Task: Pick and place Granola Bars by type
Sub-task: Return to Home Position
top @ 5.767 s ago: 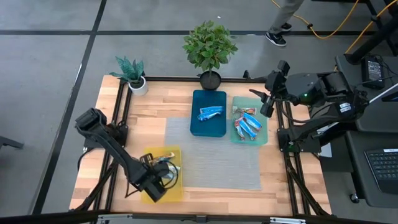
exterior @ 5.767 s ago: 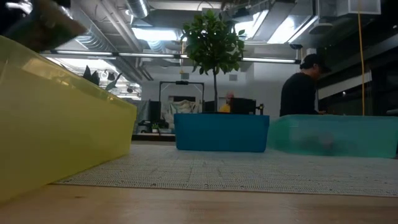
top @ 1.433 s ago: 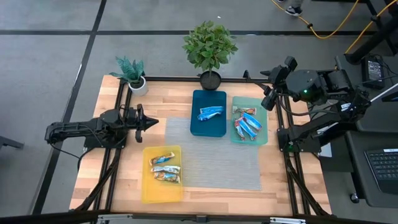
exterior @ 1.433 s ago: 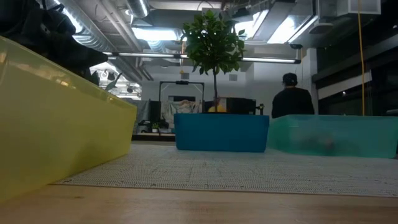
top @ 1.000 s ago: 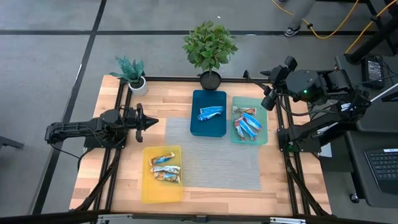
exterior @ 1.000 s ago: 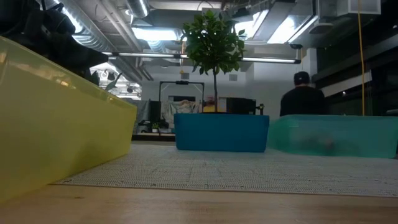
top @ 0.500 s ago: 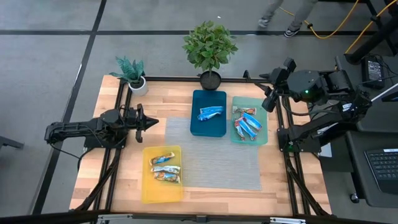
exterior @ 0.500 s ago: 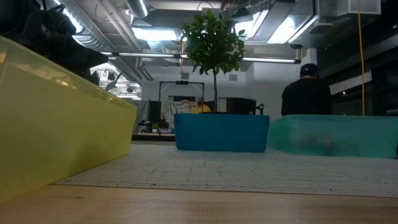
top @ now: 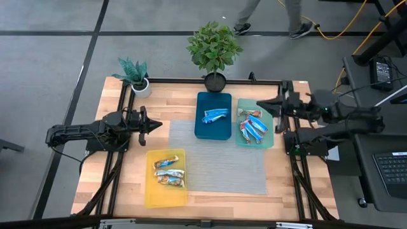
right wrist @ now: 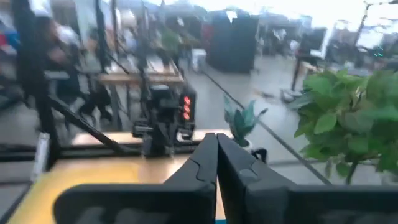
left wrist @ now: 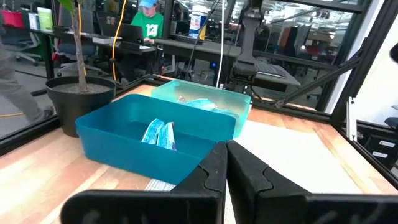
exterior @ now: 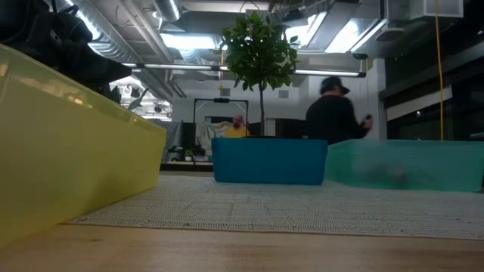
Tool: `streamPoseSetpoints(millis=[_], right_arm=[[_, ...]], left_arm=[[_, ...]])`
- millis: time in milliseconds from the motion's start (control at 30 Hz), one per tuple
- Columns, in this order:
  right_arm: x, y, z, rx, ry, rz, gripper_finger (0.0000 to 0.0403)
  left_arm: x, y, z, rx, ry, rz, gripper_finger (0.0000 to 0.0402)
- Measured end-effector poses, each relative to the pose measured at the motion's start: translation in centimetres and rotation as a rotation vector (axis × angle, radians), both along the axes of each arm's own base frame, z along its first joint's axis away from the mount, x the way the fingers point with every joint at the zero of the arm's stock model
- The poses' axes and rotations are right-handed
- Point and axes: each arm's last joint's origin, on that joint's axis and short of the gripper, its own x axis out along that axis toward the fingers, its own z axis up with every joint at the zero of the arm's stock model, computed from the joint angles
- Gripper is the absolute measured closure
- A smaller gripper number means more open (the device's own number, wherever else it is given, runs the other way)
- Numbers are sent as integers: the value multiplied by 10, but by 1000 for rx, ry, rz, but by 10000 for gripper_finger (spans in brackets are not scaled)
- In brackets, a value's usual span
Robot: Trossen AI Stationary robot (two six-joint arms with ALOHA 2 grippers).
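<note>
The left gripper [top: 153, 124] sits at the table's left side, pointing right. Its fingers are pressed together on nothing. The right gripper [top: 262, 104] is at the right side, over the far right corner of the teal bin [top: 245, 144], and its fingers are also closed and empty.

The granola bars are in three bins. Two blue bars lie in the blue bin [top: 213, 132]. A heap of bars [top: 252, 128] fills the teal bin, overlapped and hard to count. A few bars [top: 169, 172] lie in the yellow bin [top: 159, 197].

From table height the bin walls hide every bar, and only a smear shows through the teal wall. A blurred person [exterior: 330, 117] stands behind.
</note>
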Motion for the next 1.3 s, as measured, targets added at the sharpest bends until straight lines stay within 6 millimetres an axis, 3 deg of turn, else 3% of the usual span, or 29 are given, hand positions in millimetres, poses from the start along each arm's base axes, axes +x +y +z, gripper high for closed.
streamPoseSetpoints(millis=[200, 367, 533, 633, 700, 900, 1133, 1300], right_arm=[[-47, 0, -55, 50, -245, 172, 394], [-86, -2, -96, 50, -406, 146, 398], [-64, 0, -121, 60, -371, 186, 397], [-52, 2, -153, 88, -352, 252, 397], [-51, 3, -168, 73, -430, 285, 397], [-49, 1, -181, 48, -363, 253, 397], [-42, -2, -205, 120, -108, 227, 397], [-42, -3, -213, 130, -27, 228, 399]], left_arm=[[0, 0, 0, 0, 0, 0, 398], [0, 0, 0, 0, 0, 0, 398], [0, 0, 1, 1, -6, 3, 396], [0, 0, 1, 1, -9, 2, 396], [1, 0, -1, -2, 7, 2, 397], [1, 0, 0, -1, 3, 2, 396], [1, 0, 0, -1, 3, 2, 395], [1, 0, 0, -1, 4, 1, 400]])
